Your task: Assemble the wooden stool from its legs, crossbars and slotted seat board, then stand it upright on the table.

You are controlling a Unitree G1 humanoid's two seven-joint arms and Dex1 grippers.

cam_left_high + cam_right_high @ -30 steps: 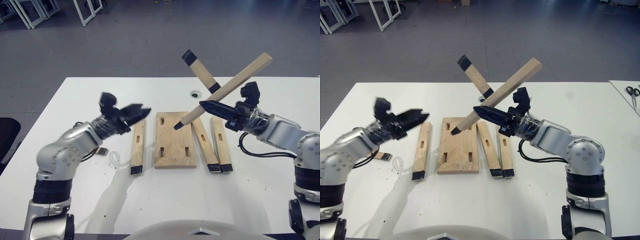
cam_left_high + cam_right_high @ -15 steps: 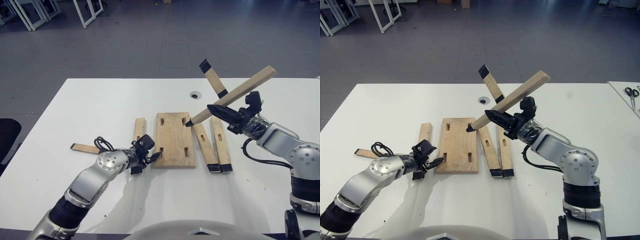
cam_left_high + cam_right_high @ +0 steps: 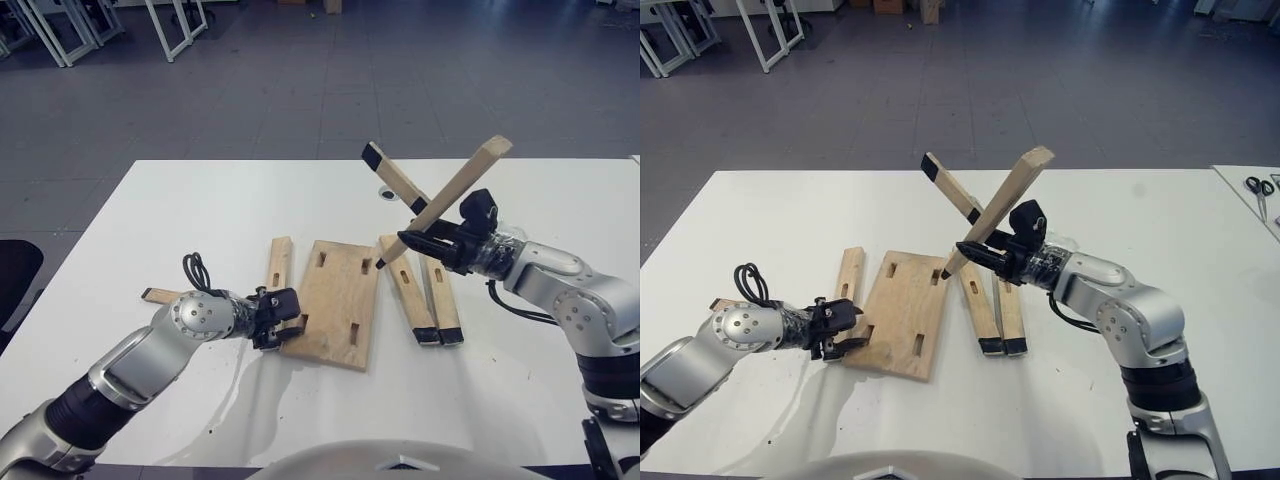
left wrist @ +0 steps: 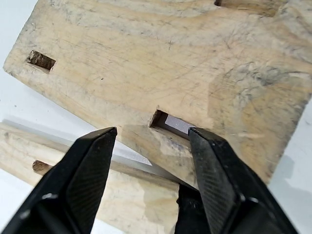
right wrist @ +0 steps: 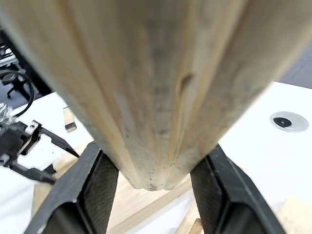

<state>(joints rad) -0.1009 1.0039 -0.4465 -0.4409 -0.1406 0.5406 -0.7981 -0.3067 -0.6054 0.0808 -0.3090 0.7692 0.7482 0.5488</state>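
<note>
Left fingers [image 4: 90,170] spread wide, one on each side of a slot [image 4: 168,122] in the board's [image 3: 338,300] near-left edge. Tips are right at the wood; cannot tell if they press it.

Right fingers [image 5: 100,187] are closed on a leg [image 3: 450,195], gripping low on the shaft. The leg is held clear of the counter [image 3: 200,200] and tilted. Its dark foot points down toward 7 o'clock, just over the board's far right corner; its bare cut end is up toward 1 o'clock. A short bar [image 3: 395,180] crosses behind it, black cap up toward 11 o'clock. How the two are joined, cannot tell.

Surface: white counter with a round grommet [image 5: 287,121] toward 12 o'clock. Room: grey tiled floor [image 3: 300,80], with white frames [image 3: 70,25] standing off at 11 o'clock. Scissors [image 3: 1260,185] lie on another white surface at 3 o'clock.

Board: pale, grainy wood, rectangular, with four small slots. It lies mid-counter and skewed, long axis running 1 to 7 o'clock.

Loose parts:
- second leg [image 3: 279,262] at the board's 9 o'clock, its near end under the board's edge
- third leg [image 3: 408,295] and fourth leg [image 3: 444,300] side by side at the board's 3 o'clock, black caps toward 6 o'clock
- short bar [image 3: 158,296] farther out at 9 o'clock, flat on the counter
</note>
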